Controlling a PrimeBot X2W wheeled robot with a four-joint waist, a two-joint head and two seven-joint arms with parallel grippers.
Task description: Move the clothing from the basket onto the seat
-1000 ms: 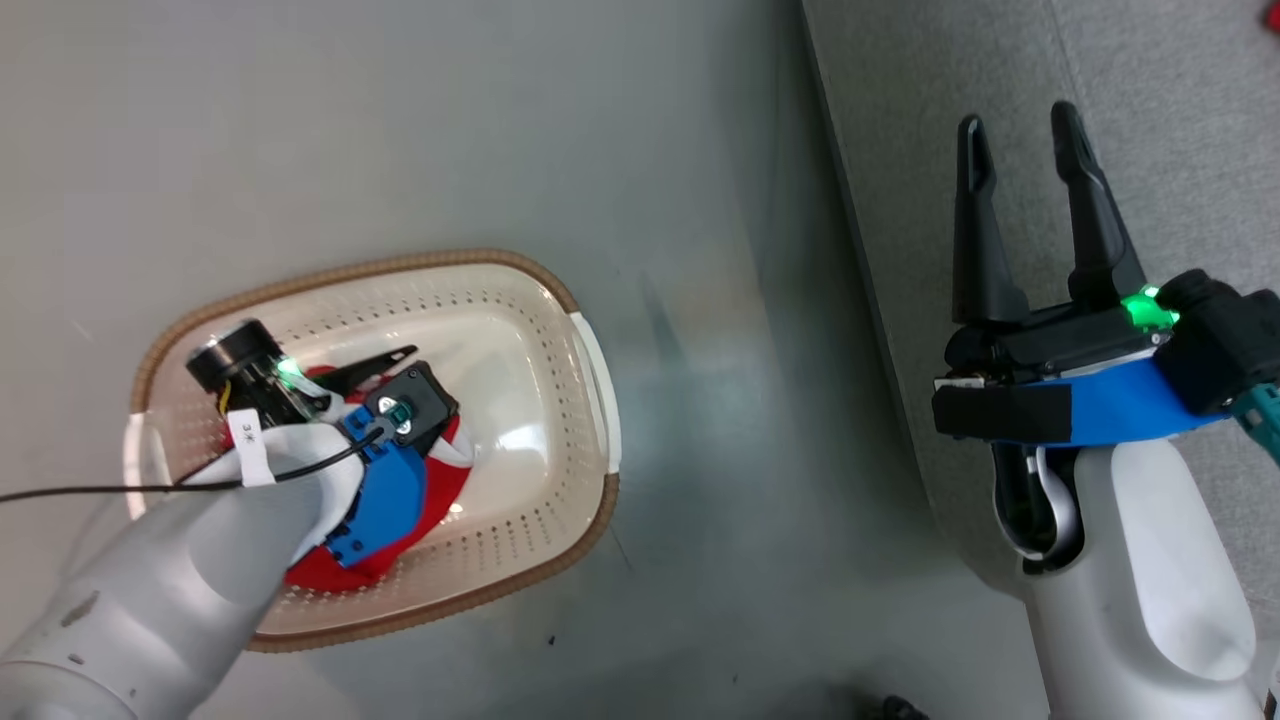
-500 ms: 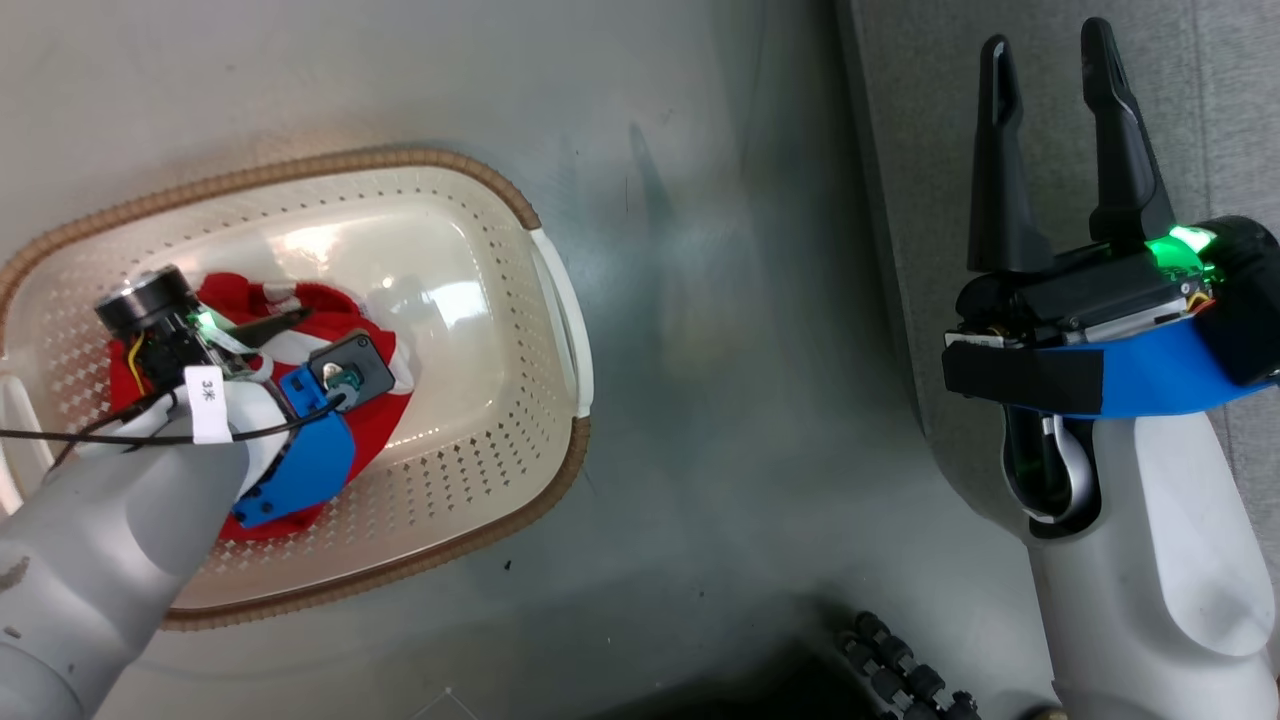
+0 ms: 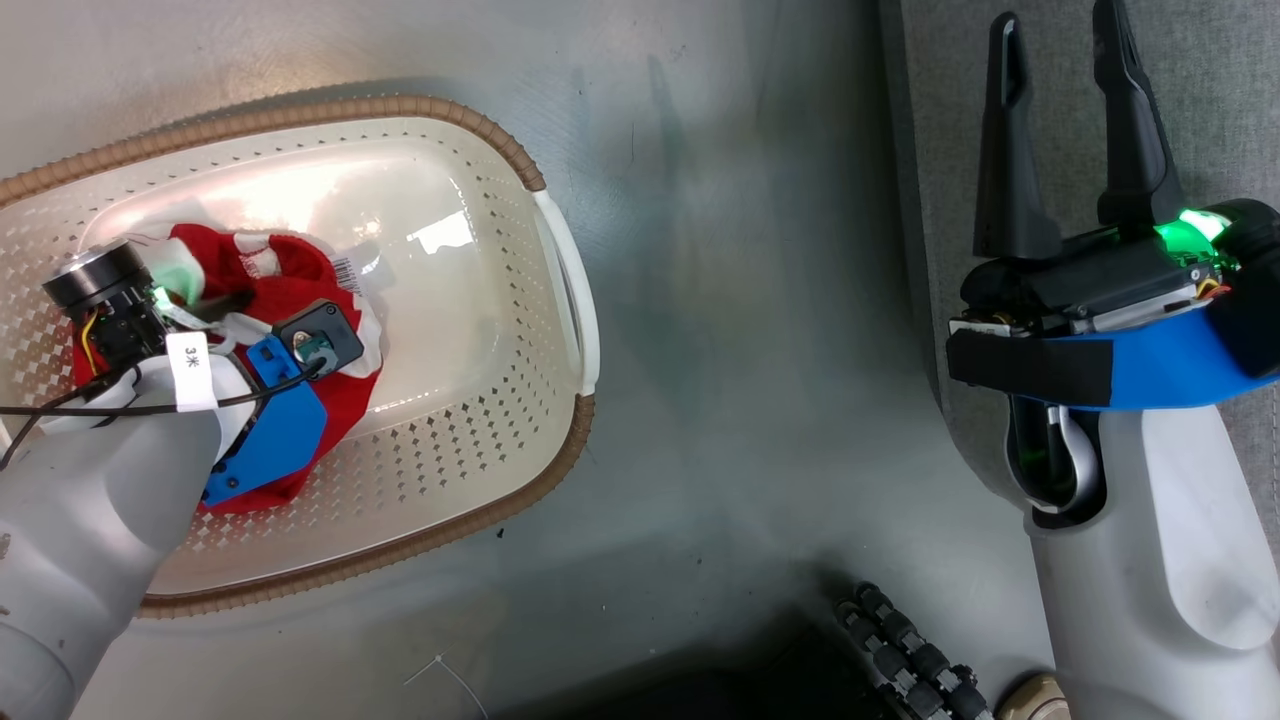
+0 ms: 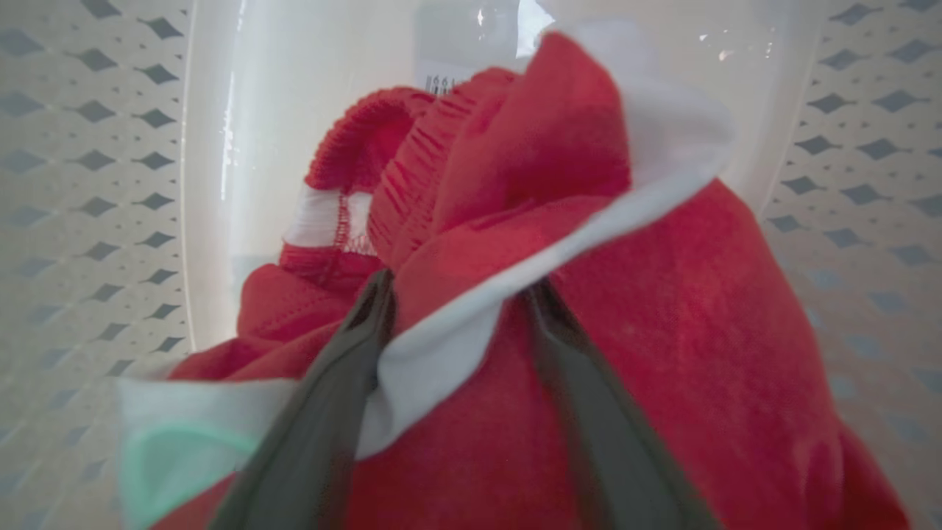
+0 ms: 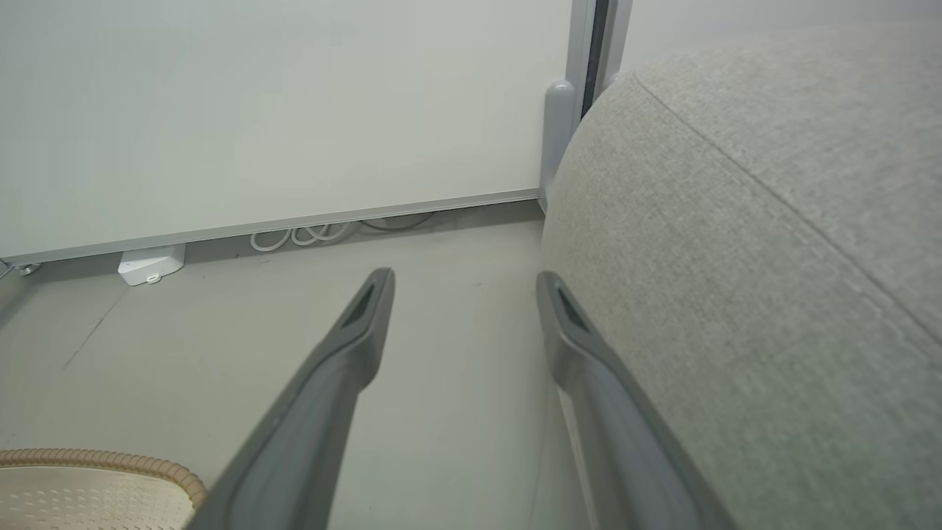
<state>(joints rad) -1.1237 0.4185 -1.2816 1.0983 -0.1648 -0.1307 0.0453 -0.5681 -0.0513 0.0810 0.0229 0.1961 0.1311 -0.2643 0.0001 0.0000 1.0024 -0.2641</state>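
The clothing, a red bundle with white panels, lies at the left of the cream basket on the floor. My left gripper is pushed down into it and stands open. Its two dark fingers straddle a raised fold of red cloth with a white edge, and their tips are sunk in the fabric. My right gripper is open and empty. It hovers at the edge of the grey seat, whose rounded side is just right of that gripper.
Bare grey floor separates the basket from the seat. A pale partition panel with white cables at its foot stands beyond. A black ribbed hose lies at the bottom edge. The basket's brown rim shows low left.
The head camera has come down closer to the floor, so the basket looks larger and has shifted. My left gripper has sunk deeper into the clothing, and its fingers are now buried in the cloth. The right gripper stays open.
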